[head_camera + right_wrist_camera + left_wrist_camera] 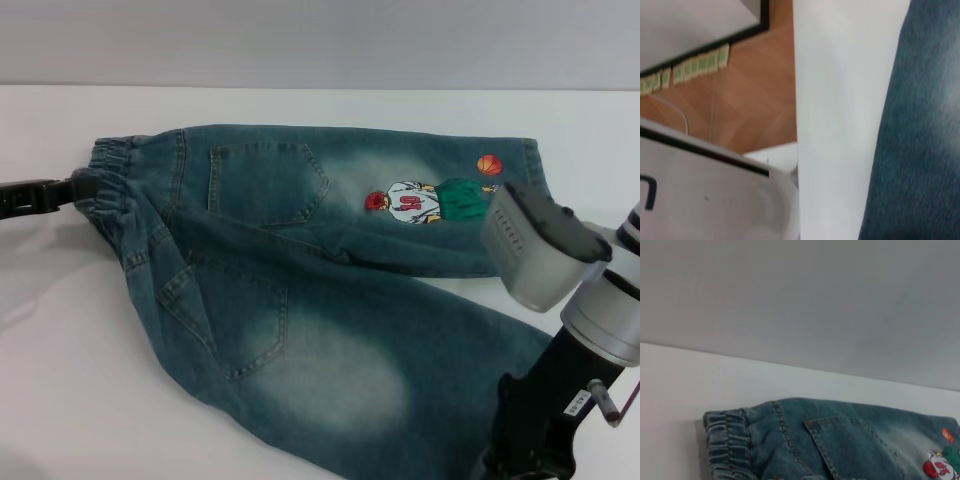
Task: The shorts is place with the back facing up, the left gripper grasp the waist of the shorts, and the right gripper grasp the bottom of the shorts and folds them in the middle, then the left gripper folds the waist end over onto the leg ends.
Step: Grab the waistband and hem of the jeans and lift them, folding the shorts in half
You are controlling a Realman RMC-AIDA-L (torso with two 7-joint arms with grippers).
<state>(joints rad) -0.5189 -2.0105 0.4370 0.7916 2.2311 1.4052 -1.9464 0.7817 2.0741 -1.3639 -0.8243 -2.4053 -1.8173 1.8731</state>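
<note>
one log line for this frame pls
shorts: flat, back up, unfolded | left gripper: at waist | right gripper: over the leg ends | table: white

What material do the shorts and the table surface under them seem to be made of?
The shorts look like denim: faded blue-green woven cloth with pale washed patches, stitched pocket seams and a gathered elastic waist. The table looks like a smooth, matte white board, perhaps laminate; its exact material cannot be told.

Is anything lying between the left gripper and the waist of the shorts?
Nothing visible. The left gripper is already at the waist of the shorts, at the table's left side, with no other object there.
</note>
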